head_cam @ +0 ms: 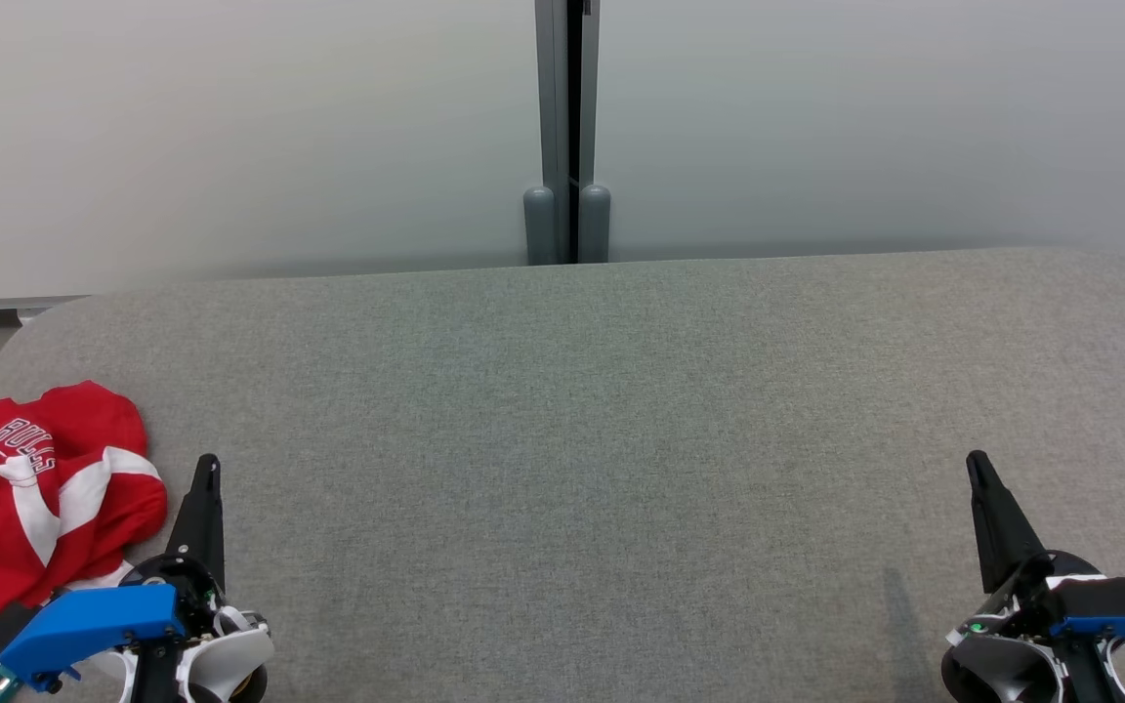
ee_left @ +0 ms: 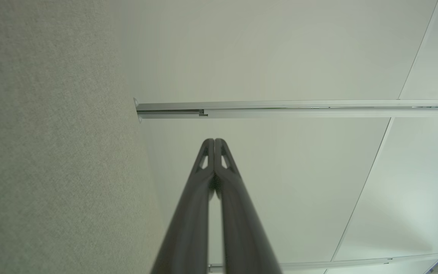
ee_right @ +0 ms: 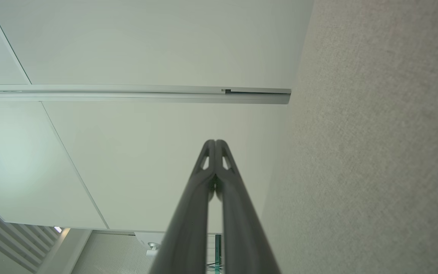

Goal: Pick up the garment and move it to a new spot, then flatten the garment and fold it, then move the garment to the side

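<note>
The red garment (head_cam: 35,488) lies in a crumpled heap at the far left of the grey padded top (head_cam: 572,391), close to its left edge. Part of it runs out of the picture at the bottom corner, so I cannot see all of it. I think it could slip off that edge if I bump it sideways instead of lifting it. I could also pinch just one layer, and then it would come up as a twisted lump that is hard to lay flat. If I go in with my claws like this, I would only poke the cloth, because both are pressed tight together and hold nothing. My left claw (head_cam: 208,464) sits raised above the top, just beside the heap on its right, with its fingers pointing ahead at the pale wall (head_cam: 230,127). My right claw (head_cam: 976,461) sits the same way, well apart from the garment on the other side of the top
</note>
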{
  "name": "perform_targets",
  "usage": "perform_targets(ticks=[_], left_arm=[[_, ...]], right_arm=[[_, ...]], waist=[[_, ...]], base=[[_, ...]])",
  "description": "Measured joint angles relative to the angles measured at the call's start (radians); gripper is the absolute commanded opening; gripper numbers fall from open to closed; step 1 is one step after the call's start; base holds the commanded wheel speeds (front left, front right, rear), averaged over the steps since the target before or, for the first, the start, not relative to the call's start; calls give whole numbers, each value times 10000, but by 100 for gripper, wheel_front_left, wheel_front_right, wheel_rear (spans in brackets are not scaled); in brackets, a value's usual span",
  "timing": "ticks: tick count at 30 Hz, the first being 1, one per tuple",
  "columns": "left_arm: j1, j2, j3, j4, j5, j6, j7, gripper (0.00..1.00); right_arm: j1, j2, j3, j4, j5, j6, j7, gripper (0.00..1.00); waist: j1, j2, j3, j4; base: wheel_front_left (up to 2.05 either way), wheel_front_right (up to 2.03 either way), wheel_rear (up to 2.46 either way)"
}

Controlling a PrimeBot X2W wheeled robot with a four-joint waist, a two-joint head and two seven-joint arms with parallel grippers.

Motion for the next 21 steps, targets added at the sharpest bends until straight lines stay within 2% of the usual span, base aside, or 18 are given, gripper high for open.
perform_targets(ticks=[21], left_arm=[[0, 0, 0, 0, 0, 0, 0, 0]], right_arm=[[0, 0, 0, 0, 0, 0, 0, 0]], waist=[[0, 0, 0, 0]], base=[[0, 0, 0]])
